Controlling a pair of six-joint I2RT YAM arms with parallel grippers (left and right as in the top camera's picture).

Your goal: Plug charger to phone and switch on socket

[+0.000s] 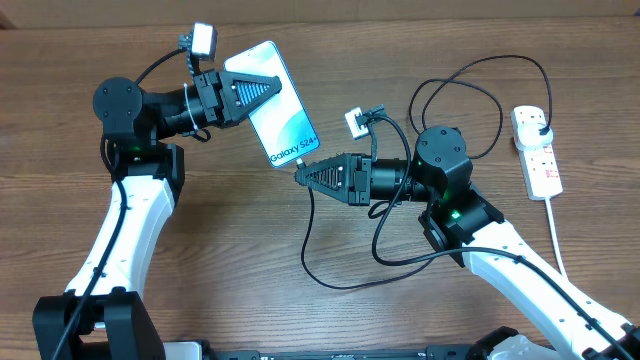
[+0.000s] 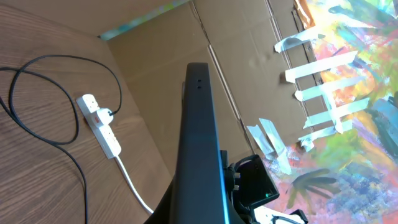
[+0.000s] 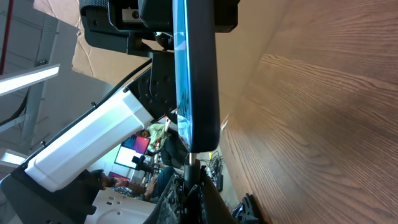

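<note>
phone (image 1: 287,122): light blue screen | charger (image 1: 305,240): black | socket (image 1: 536,150): white, red switches

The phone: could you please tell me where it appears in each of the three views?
Overhead: phone upper centre-left, tilted, screen up, in the left gripper.
Left wrist: phone edge-on, a dark bar up the middle.
Right wrist: phone edge-on, down from the top centre.
Shared landmark: the wooden table.

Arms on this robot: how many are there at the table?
2. The left arm reaches in from the left and holds the phone; the right arm comes from the right, with the right gripper at the phone's lower end. None seems hidden.
</note>
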